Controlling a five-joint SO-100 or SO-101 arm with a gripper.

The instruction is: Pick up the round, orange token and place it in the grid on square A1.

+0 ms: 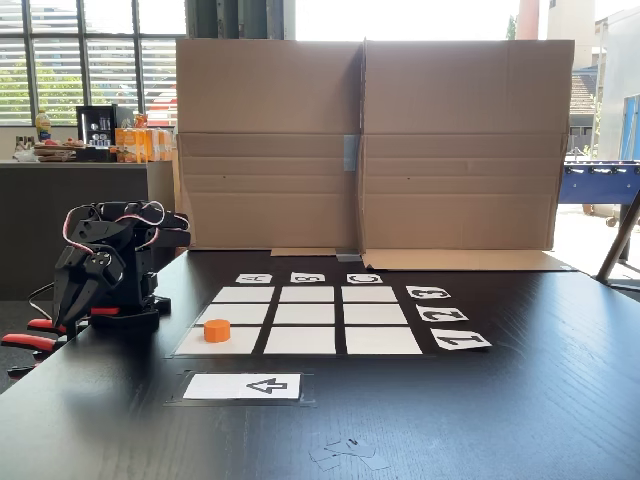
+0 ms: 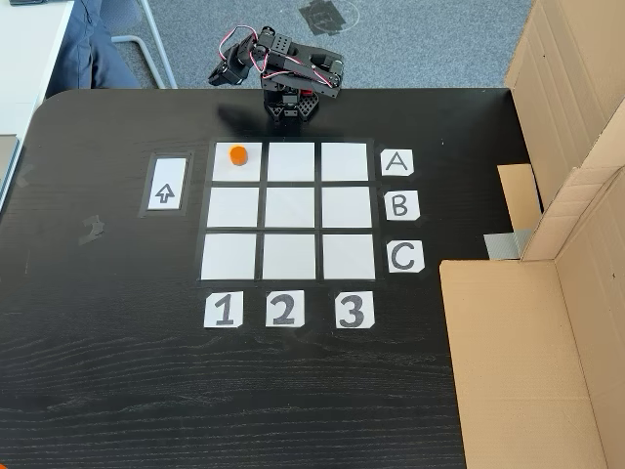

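The orange token stands upright inside square A1, the corner cell of the grid in line with the A card and the 1 card. It sits toward the cell's arm-side edge. My gripper is folded back at the arm's base beyond the grid, well apart from the token. Its jaws look closed together with nothing between them.
A white arrow card lies beside the grid. Cardboard walls stand along one table side. Red clamps hold the arm's base at the table edge. Small tape scraps lie near the front.
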